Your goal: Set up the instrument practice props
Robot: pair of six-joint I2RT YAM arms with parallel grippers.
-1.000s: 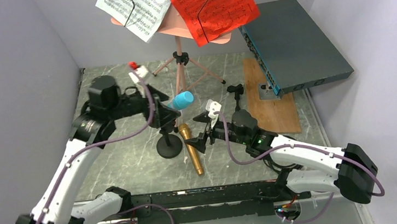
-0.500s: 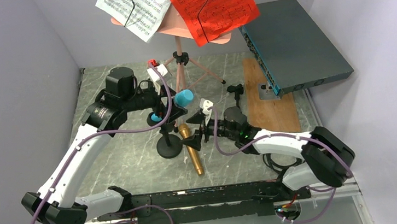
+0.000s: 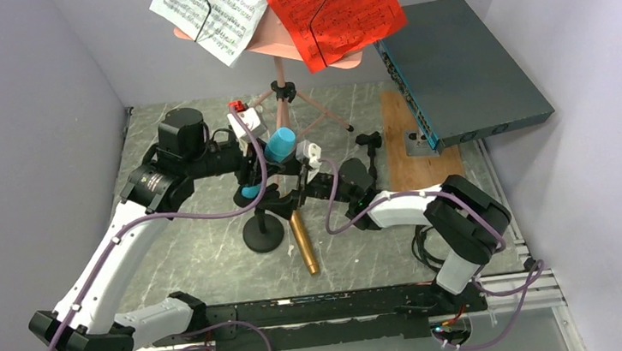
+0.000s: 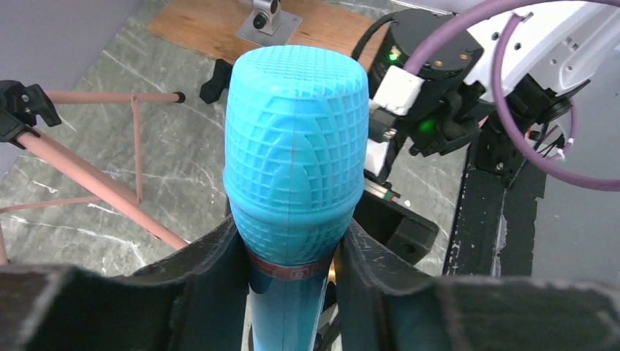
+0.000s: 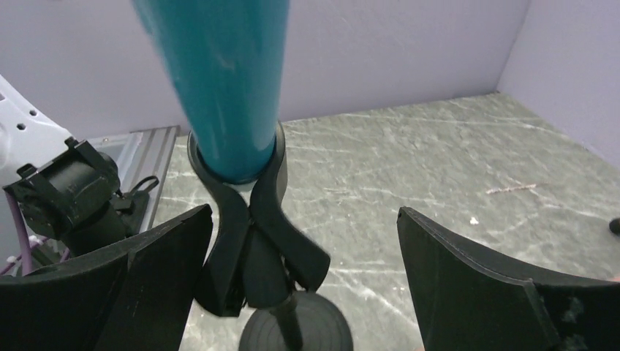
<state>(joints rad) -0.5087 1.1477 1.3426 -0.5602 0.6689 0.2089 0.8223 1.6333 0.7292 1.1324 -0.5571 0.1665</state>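
Blue microphone [image 4: 294, 146]: seated by its handle in the clip [image 5: 248, 212] on top of the near pole [image 3: 263, 232], with the head tilted up and away from the arm bases.
Landmark: the near pole, black and round-based, is taken as the reference for every place below.
Music desk [image 3: 273, 37]: found standing on its tripod legs [image 3: 319, 111] beyond the near pole. This item is judged done.
Sheet music: white pages [image 3: 205, 9] and red pages [image 3: 330, 10] are seen resting on the music desk, each crossed by a thin wire. This item is judged done.
Gold microphone [image 3: 302, 243]: found lying flat on the tabletop [image 3: 202, 246], just beside the base of the near pole on its right. It is not yet mounted.
Second pole [image 3: 368, 142]: noted beyond and to the right of the near pole, partly hidden by the right arm. Its clip appears empty.
Left gripper [image 4: 292, 252]: clamped on the blue microphone just under the head, with a finger [image 4: 208, 270] pressed against each side.
Right gripper [image 5: 307, 256]: held wide apart, with the jaws flanking the clip of the near pole. Nothing is gripped and no contact can be seen.
Progress: judged past halfway, as the music desk and pages are set and one microphone sits in its clip.
Remaining: the blue microphone is to be released once it is seated firmly. The gold microphone is then to be lifted and fitted, presumably to the second pole.
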